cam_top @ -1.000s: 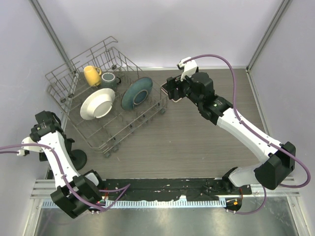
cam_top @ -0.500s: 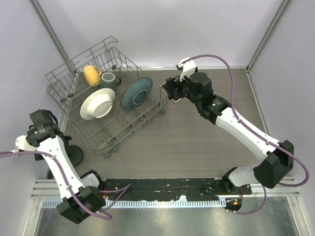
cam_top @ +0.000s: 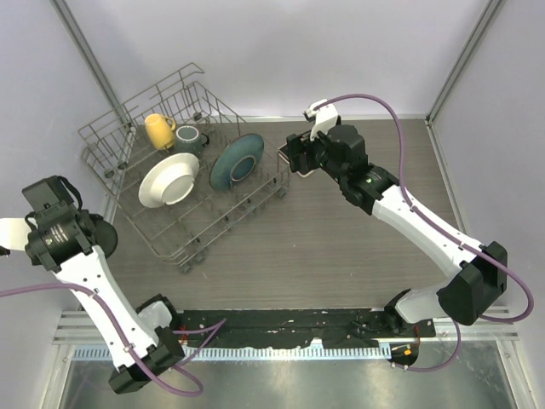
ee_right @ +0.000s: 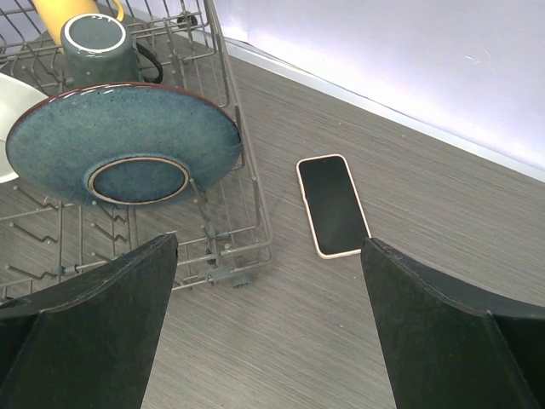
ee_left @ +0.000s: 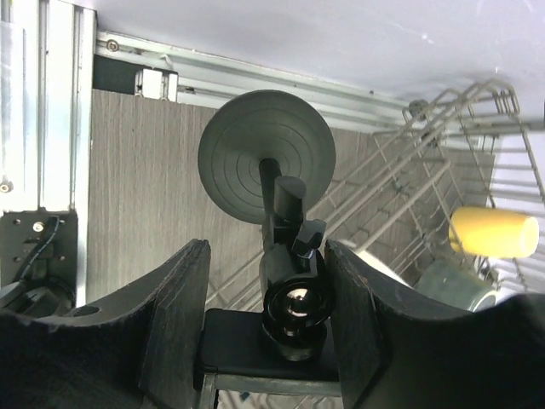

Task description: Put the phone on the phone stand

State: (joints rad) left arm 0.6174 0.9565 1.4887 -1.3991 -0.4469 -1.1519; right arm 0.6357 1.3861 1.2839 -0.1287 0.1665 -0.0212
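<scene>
Your left gripper (ee_left: 271,256) is clamped on the phone stand (ee_left: 266,155). The stand's head and black back plate fill the gap between its two fingers, so there's little opening. The post runs away from the wrist camera to the round disc base. The base hangs clear of the table (ee_right: 409,256).

Your right gripper (ee_right: 268,256) is spread wide and holds nothing, touching nothing. It hangs above the phone (ee_right: 332,204). The phone lies flat on the table, screen up, just beside the near corner of the dish rack (ee_right: 230,94), past the teal plate (ee_right: 128,136). In the top view the gripper covers most of it.

Phone and stand are well apart, with the rack between them.
</scene>
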